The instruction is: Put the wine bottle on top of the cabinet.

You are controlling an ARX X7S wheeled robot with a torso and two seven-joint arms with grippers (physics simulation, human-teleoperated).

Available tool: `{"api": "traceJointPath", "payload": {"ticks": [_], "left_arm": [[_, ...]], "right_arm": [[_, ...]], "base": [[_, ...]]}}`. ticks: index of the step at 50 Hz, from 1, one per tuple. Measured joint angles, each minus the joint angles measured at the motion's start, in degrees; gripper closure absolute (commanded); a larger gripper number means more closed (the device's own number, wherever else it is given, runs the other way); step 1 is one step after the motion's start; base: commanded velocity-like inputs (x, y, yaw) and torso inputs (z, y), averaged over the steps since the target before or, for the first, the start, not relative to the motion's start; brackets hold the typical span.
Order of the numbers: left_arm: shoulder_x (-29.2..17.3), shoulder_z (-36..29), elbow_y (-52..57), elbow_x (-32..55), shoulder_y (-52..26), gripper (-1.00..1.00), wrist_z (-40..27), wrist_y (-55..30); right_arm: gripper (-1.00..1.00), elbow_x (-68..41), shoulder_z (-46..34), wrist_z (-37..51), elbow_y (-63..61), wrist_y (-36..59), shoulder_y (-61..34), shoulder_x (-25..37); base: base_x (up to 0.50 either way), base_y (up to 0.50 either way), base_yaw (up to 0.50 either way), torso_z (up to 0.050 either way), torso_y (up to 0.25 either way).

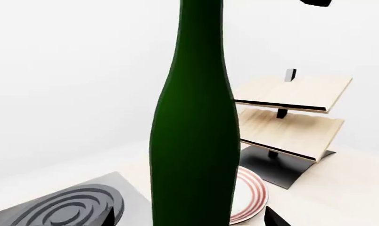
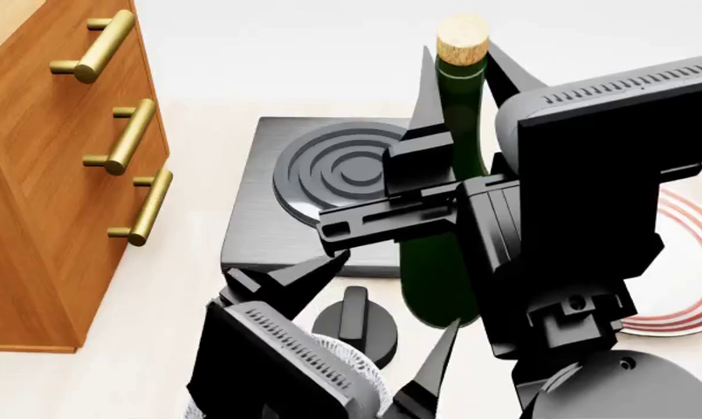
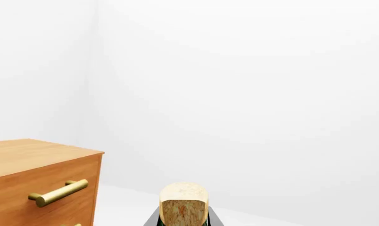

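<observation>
The dark green wine bottle [image 2: 442, 271] stands upright in the middle of the head view, its tan cork [image 2: 462, 39] on top. My right gripper [image 2: 462, 83] is shut on the neck just below the cork, one finger on each side. In the right wrist view the cork [image 3: 184, 205] fills the lower middle. My left gripper [image 2: 392, 292] is open low around the bottle's body, and its fingertips stand apart from the glass [image 1: 196, 141]. The reddish-brown cabinet [image 2: 48, 175] stands at the left, with its flat top [image 3: 32, 153] showing in the right wrist view.
A dark grey hotplate [image 2: 270, 218] with ring marks lies behind the bottle, beside the cabinet. A plate with red rings [image 2: 689, 262] sits to the right. A pale slanted wooden rack [image 1: 296, 108] stands beyond the plate. A black round knob [image 2: 354, 319] lies near my left gripper.
</observation>
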State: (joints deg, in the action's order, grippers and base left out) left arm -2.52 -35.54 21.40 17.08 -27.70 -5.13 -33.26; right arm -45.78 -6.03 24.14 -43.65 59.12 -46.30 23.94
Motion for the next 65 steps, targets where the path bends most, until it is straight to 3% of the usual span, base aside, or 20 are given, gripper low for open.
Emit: {"api": "traceJointPath", "payload": {"ticks": [53,54,65], "left_arm": [[0.1,-15.63,-25.27,14.77,-14.73,-1.0,-9.16,24.03],[0.05,-15.87,-25.47,14.95,-14.85,1.0,-9.31,24.25],[-0.51,-17.71,-26.36,15.39,-15.7,1.0,-10.77,26.02]], "right_arm": [[1.0,-2.88,1.34,1.28,-0.86,-0.39,0.45,1.25],[1.0,-2.9,1.34,1.3,-0.87,-0.41,0.48,1.29],[1.0,-3.11,1.19,1.71,-1.0,-1.07,0.83,1.52]], "base": [[0.0,0.0,0.0,0.0,0.001],[0.0,0.0,0.0,0.0,0.0],[0.0,0.0,0.0,0.001,0.001]]}}
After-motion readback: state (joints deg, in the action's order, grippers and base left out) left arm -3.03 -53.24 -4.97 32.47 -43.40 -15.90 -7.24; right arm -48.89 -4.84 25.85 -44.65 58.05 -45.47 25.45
